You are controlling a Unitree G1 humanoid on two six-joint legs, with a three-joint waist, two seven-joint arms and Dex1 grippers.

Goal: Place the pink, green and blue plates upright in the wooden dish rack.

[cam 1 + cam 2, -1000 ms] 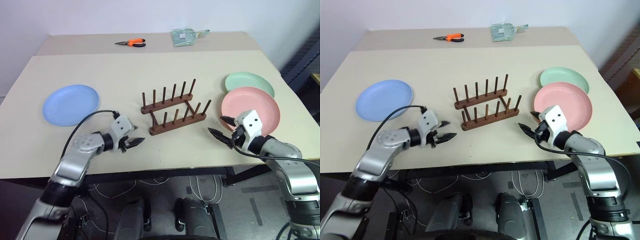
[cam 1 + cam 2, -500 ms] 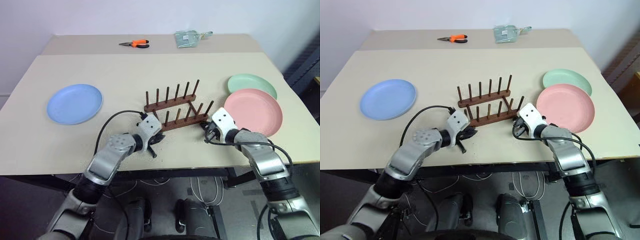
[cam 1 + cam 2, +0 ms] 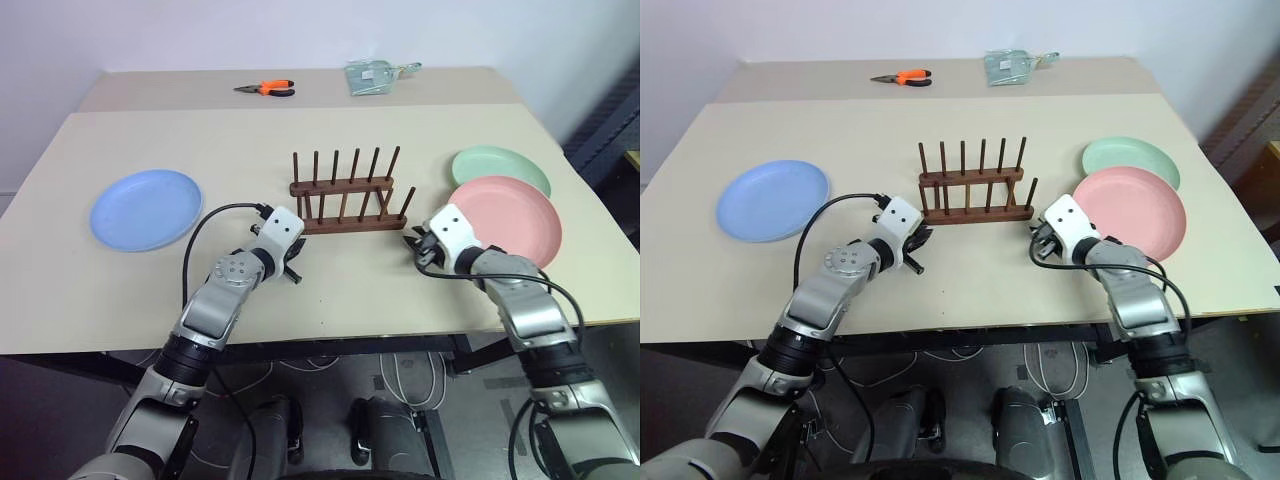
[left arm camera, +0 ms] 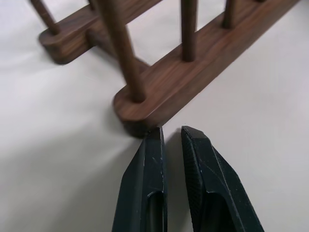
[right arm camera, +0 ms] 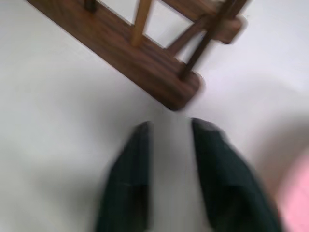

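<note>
Rack flanked by both grippers; all three plates lying flat on the worktop.

We are seeing the pink plate (image 3: 503, 223) and green plate (image 3: 500, 169) overlapping near the worktop (image 3: 240, 130) right edge, blue plate (image 3: 146, 208) near the left edge, empty wooden dish rack (image 3: 345, 200) midway. Our left gripper (image 4: 170, 136), fingers nearly together and empty, is touching the rack's left end; our right gripper (image 5: 169, 128) is slightly open, empty, just off its right end.

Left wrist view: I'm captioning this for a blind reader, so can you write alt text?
The left gripper, fingers nearly shut, sits at the rounded end of the wooden dish rack's near rail on a pale table.
</note>
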